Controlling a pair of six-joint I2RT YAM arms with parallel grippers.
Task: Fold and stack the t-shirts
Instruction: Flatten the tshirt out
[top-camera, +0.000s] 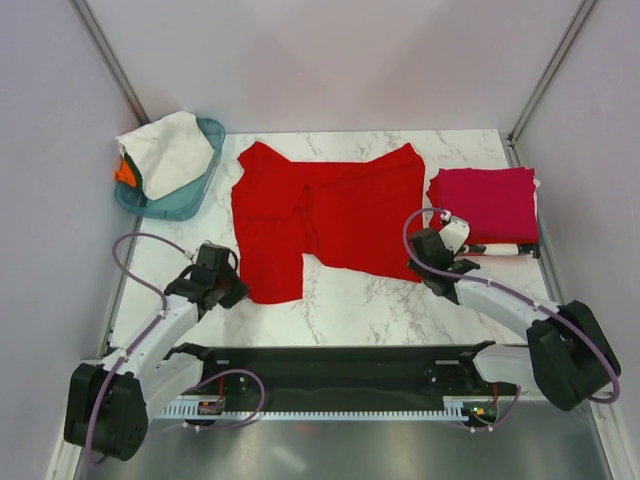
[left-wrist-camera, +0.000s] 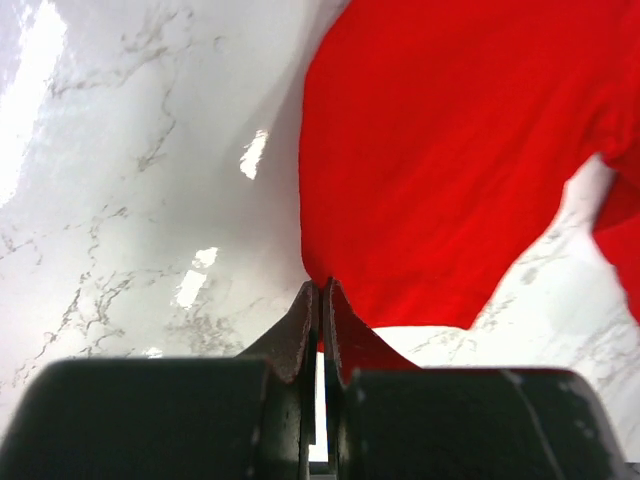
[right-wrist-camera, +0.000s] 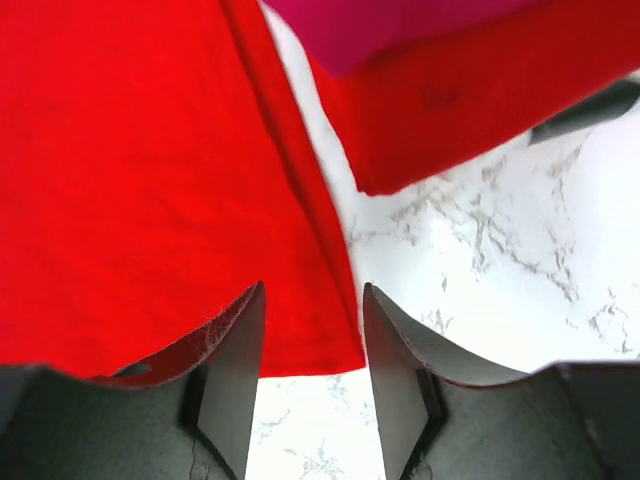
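The left gripper is pressed together, pinching the near left corner of the bright red t-shirt, which lies spread out mid-tabletop. The right gripper stands spread over that shirt's near right hem, the cloth edge between its jaws. A folded crimson t-shirt sits by the right edge; a white t-shirt lies in the teal basket at the far left corner
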